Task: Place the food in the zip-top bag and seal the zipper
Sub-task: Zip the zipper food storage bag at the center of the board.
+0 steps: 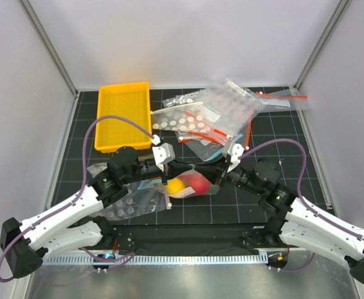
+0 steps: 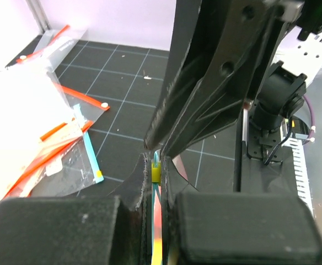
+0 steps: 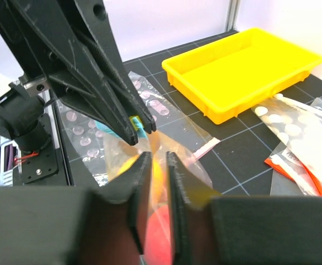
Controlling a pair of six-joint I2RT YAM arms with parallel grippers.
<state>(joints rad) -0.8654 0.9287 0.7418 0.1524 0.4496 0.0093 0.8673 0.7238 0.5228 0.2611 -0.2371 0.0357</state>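
The clear bag hangs above the near middle of the black mat, held between the two arms, with a yellow lemon and a red fruit showing inside it; the other fruits cannot be made out. Its light-blue zipper runs along the top edge. The left gripper is clamped tight on that strip. The right gripper straddles the same edge just beside it, its fingers a narrow slit apart; whether they press the plastic cannot be told. The filling looks done, so sealing seems to be the step in hand. To do it well, the left should hold as an anchor and keep the strip taut. The right should pinch squarely on the strip, not the film below, and slide away along it, with the fruit kept low. The yellow tray and spare bags lie well behind.
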